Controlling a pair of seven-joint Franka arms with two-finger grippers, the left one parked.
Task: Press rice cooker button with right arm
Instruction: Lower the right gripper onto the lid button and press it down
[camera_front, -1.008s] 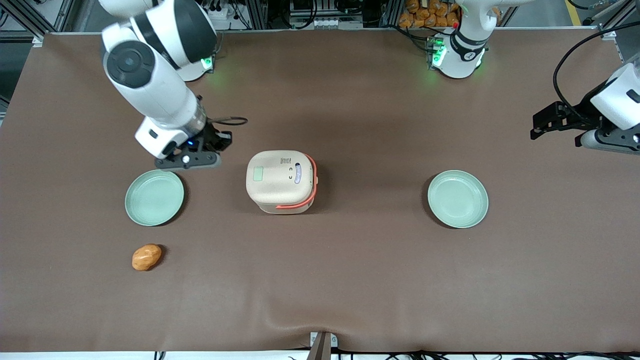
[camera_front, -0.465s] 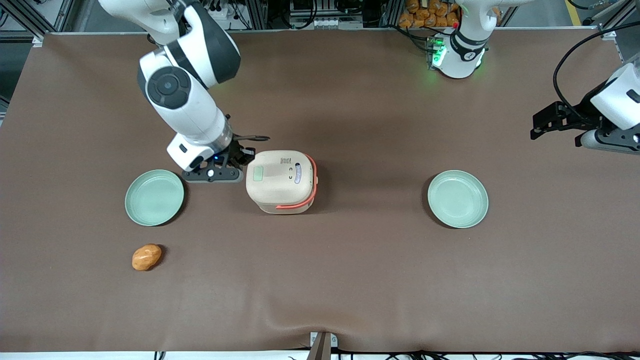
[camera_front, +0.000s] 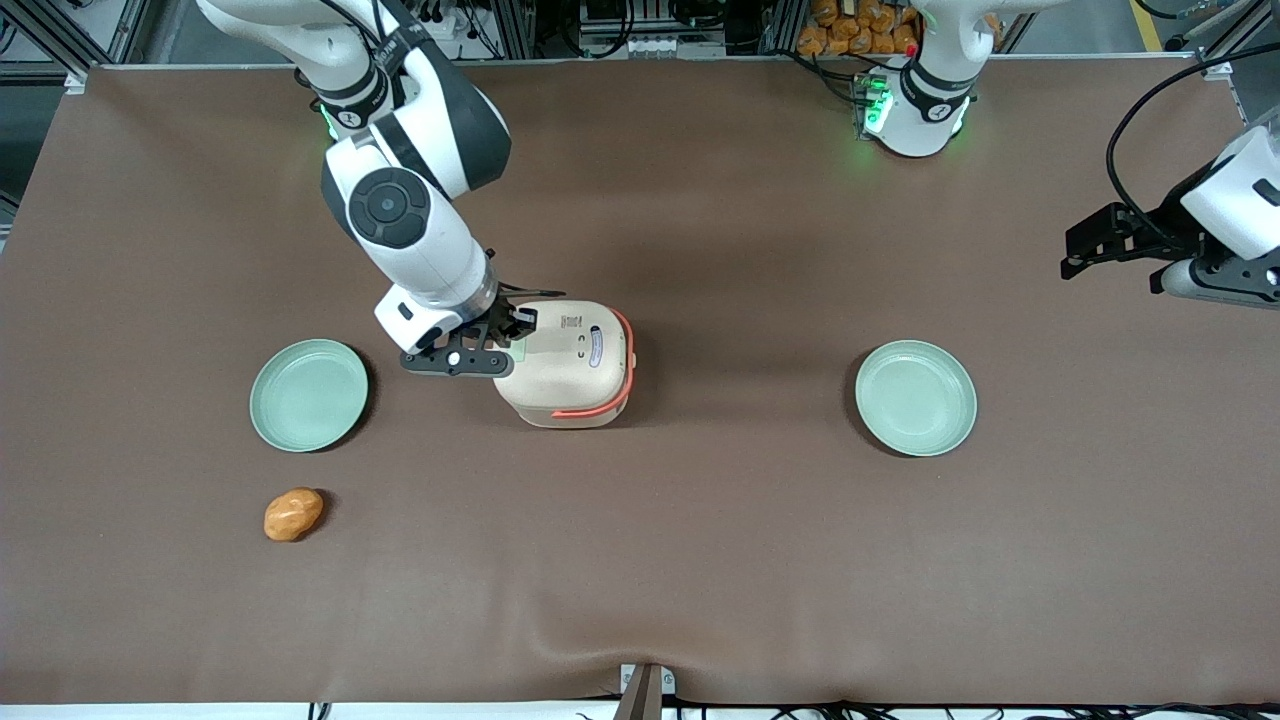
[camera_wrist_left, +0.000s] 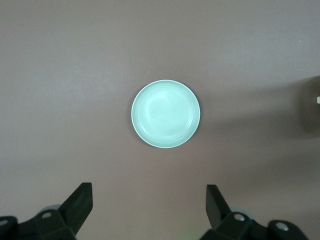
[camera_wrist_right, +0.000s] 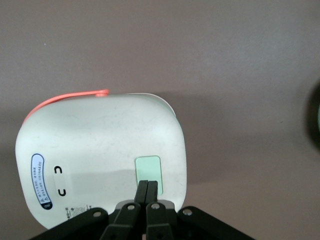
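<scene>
The rice cooker (camera_front: 570, 360) is a cream rounded cube with a coral-orange handle band, standing at the table's middle. Its lid (camera_wrist_right: 95, 155) carries a pale green rectangular button (camera_wrist_right: 149, 171) near one edge. The right arm (camera_front: 400, 210) reaches down from the back of the table, and its black gripper (camera_front: 505, 338) hangs over the cooker's edge toward the working arm's end. In the right wrist view the gripper (camera_wrist_right: 148, 184) is shut, its two fingertips pressed together right over the green button. Whether they touch the button I cannot tell.
A mint-green plate (camera_front: 309, 394) lies beside the cooker toward the working arm's end, with an orange-brown lump (camera_front: 293, 514) nearer the front camera than it. A second mint-green plate (camera_front: 915, 397) (camera_wrist_left: 165, 120) lies toward the parked arm's end.
The right arm has swung from above the plate's back edge toward the cooker. Its gripper now covers the cooker's green button, which showed bare in the front view before.
</scene>
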